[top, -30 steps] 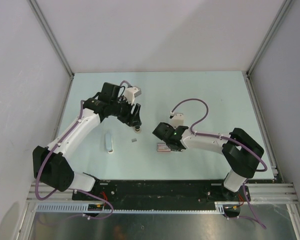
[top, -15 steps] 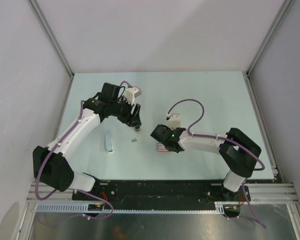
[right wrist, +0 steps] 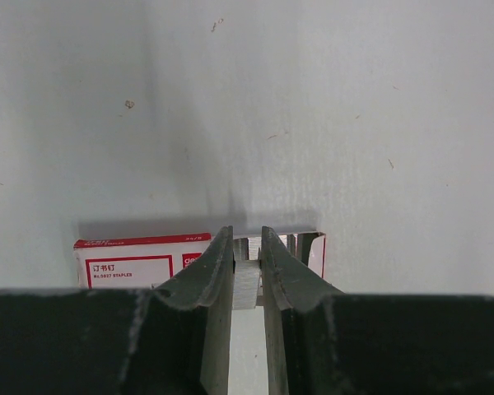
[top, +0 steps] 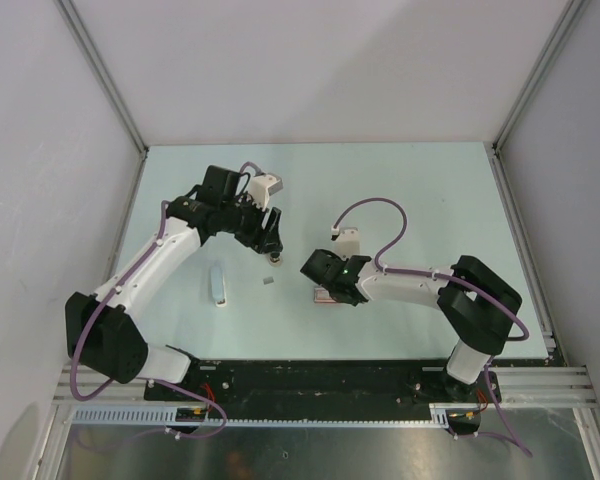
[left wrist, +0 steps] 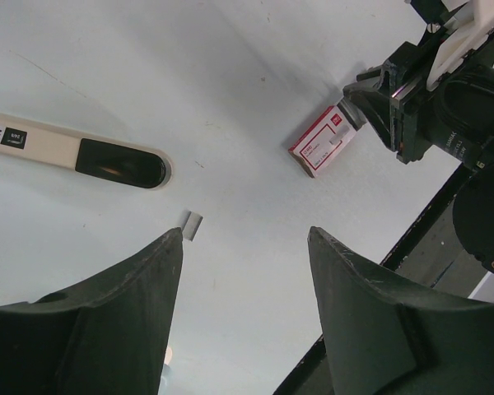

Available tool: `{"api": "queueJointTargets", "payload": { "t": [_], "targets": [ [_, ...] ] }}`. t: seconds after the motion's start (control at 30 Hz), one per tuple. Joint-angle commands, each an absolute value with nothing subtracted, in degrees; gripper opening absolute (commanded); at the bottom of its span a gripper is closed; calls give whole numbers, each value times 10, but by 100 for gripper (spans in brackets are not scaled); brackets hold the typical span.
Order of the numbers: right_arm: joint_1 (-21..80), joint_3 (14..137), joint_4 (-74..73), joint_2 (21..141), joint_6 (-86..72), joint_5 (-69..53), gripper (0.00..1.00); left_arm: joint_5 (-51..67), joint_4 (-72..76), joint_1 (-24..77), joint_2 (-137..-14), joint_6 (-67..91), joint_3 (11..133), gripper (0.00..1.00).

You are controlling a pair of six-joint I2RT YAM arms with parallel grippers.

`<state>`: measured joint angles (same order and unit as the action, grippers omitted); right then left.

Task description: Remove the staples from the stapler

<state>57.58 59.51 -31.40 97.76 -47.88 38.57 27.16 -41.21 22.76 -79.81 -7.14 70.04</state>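
The stapler [top: 218, 285] is lying flat on the counter [top: 410, 200], off to the left of my left tool [left wrist: 245, 239], and neither arm is touching it. A small loose staple piece [left wrist: 192, 224] is sitting just beside that tool's left finger, between it and the stapler. The left tool is hanging above the counter with its jaws spread wide and nothing in them.

The work is happening at my right tool [right wrist: 246, 240]. Its jaws are drawn nearly together and are pinching a short silvery staple strip [right wrist: 245, 286]. The red-and-white staple box [right wrist: 140, 263] is lying right at the tips, with its opened end there. I cannot tell whether the strip is already inside.

I am reading this as the drop-off of the strip into the box. To do it well, I am aiming to line the strip up with the opening, low and level. I am also planning to push gently so the light box is not sliding away, and to open only a little, since the strip may crumble.

Room is generous, with bare counter beyond and to the right of the right tool and the walls well apart. The tighter side is its left, where the left tool is hanging near.
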Motion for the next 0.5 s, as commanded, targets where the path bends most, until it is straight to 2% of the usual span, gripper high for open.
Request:
{"api": "queueJointTargets", "payload": {
  "t": [0.0,0.47],
  "targets": [
    [578,604,-305,981,-478,410,0,289,-406,232,-777,-94,695,67],
    [572,584,-301,972,-481,403,0,292,-405,232,-780,-92,693,67]
  ]
}}
